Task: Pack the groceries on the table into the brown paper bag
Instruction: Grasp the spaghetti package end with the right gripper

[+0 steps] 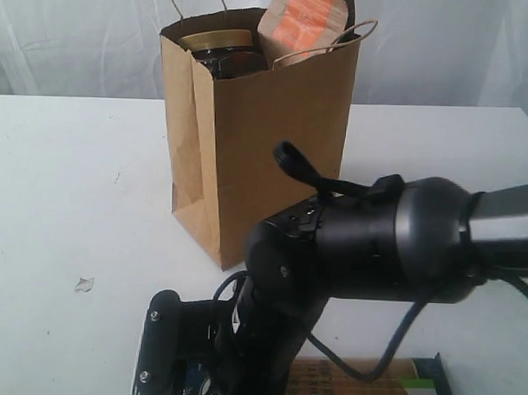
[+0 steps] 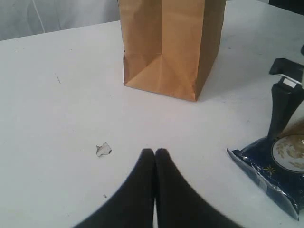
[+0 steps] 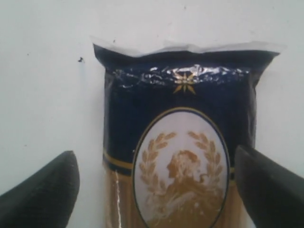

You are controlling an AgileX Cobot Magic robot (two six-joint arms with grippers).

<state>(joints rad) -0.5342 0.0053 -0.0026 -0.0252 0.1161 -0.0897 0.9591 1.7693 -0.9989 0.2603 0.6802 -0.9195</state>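
1. The left gripper [image 2: 155, 152] is idling over the table [image 1: 56, 199], jaws pressed together and empty.
2. At twelve o'clock, the brown paper bag [image 1: 266, 137] is holding the gold-lidded clear jar [image 1: 219, 49] and kraft pouch [image 1: 305, 21].
3. At five o'clock, the right gripper [image 3: 156, 159], jaws apart, is straddling the long spaghetti pack [image 3: 180, 123], which is not yet packed.

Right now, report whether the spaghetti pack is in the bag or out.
Out. The long spaghetti pack lies on the table, straddled by the open right gripper, apart from the brown paper bag.
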